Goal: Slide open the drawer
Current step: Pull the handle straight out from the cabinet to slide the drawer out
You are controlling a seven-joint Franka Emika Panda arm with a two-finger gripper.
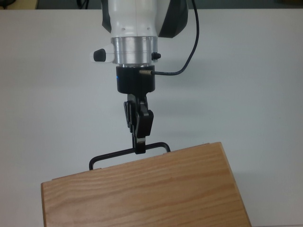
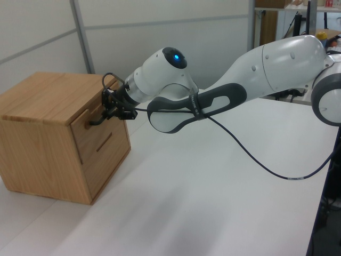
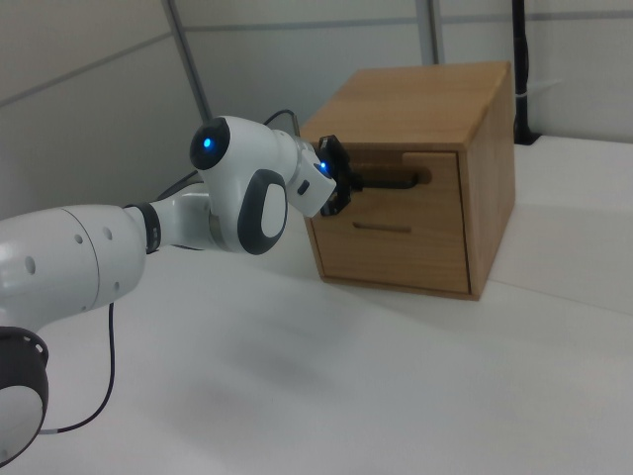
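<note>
Claw (image 1: 139, 150) is pinched tight on the handle (image 1: 113, 156) of the drawer (image 3: 406, 180), which sits shut in the upper part of the cabinet (image 2: 37, 96). We'd pull straight toward 12 o'clock in the top view, no twisting.

cabinet (image 1: 142, 194): grained matt wood | handle (image 1: 128, 153): black metal (thin) | table (image 1: 47, 94): smooth white

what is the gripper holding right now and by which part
The gripper is closed on the drawer's black bar handle, gripping the bar a little toward the top view's right of its middle.
</note>
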